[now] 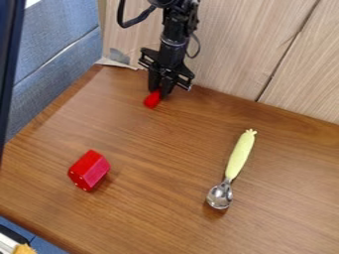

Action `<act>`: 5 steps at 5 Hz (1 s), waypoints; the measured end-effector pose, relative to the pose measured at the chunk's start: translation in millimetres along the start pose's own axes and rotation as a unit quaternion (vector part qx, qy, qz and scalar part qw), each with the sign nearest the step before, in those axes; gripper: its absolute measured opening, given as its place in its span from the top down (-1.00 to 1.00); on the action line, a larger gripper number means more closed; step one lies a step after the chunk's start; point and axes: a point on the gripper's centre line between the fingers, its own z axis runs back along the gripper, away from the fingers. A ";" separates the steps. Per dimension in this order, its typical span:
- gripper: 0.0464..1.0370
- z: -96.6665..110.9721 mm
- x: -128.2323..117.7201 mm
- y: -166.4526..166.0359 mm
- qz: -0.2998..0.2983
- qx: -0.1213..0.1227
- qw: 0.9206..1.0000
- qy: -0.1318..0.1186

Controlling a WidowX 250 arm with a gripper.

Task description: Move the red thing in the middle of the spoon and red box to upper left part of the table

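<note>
The carry looks nearly done, with the red thing (152,100) above and to the right of the red box (88,170), apparently pinched by the narrowly set fingers (166,90), leaving only release and withdrawal.

Brown wood table (152,213), grain visible. Red box (88,170), multi-sided w/ pale dots, approx. 9 o'clock. Spoon (239,157) approx. 3 o'clock: yellow-green handle twd. 1, metal bowl twd. 7, well apart f. box. Red bit (152,99) nr. 12; contact w/ table unclear.
</note>
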 end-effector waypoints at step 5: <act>-0.92 -1.1 -1.5 2.7 0.034 -0.027 0.999 -0.003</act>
